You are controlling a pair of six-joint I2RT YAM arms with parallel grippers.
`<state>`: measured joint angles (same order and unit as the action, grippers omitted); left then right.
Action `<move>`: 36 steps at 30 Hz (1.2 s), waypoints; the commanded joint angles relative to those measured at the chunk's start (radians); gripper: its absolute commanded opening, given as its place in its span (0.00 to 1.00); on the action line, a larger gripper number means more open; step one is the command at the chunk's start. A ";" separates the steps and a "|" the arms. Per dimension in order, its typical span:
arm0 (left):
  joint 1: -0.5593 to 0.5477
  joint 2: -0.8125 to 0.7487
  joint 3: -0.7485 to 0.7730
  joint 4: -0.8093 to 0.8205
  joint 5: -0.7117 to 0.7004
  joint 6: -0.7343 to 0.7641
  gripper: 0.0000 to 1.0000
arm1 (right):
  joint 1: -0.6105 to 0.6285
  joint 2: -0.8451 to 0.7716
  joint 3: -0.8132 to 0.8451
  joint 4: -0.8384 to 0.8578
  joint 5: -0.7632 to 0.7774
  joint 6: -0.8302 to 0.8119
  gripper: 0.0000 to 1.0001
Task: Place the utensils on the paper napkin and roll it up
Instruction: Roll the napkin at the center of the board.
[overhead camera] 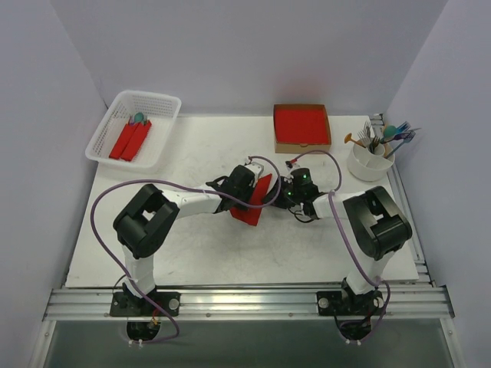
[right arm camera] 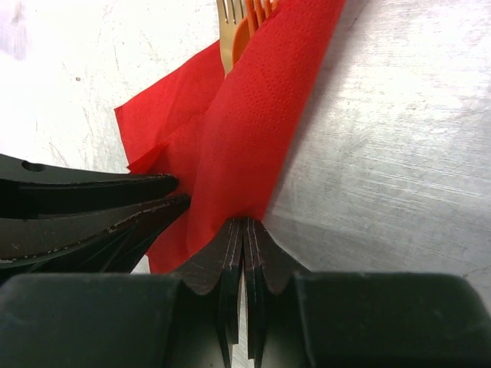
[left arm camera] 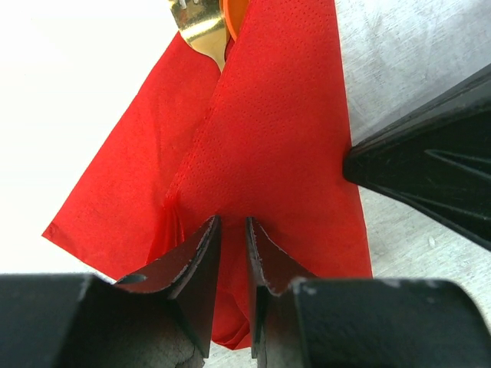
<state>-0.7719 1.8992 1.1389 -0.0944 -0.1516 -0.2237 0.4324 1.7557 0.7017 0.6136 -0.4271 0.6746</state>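
Observation:
The red paper napkin lies mid-table between my two grippers, one flap folded over the utensils. A pale metal fork and an orange utensil stick out of its far end, also seen as fork and orange utensil. My left gripper stands with jaws narrowly apart, a fold of the napkin between them. My right gripper is shut on the near edge of the folded flap of the napkin. Both grippers meet at the napkin, left gripper and right gripper.
A white basket at the back left holds red rolls. A cardboard box with a red stack sits at the back centre. A white cup with several utensils stands at the right edge.

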 commanded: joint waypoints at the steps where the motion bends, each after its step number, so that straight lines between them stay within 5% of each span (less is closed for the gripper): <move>1: -0.004 0.021 0.027 -0.065 -0.016 0.017 0.29 | 0.012 -0.055 0.038 0.025 -0.012 -0.024 0.04; 23: -0.033 -0.018 -0.030 -0.070 0.012 0.020 0.28 | 0.051 0.005 0.119 -0.152 0.155 -0.073 0.02; 36: -0.095 -0.091 -0.162 -0.051 0.015 -0.035 0.28 | 0.118 -0.191 0.033 -0.210 0.212 -0.040 0.02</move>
<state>-0.8413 1.8225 1.0317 -0.0750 -0.1658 -0.2272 0.5346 1.6695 0.7544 0.4278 -0.2497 0.6270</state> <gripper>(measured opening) 0.284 0.039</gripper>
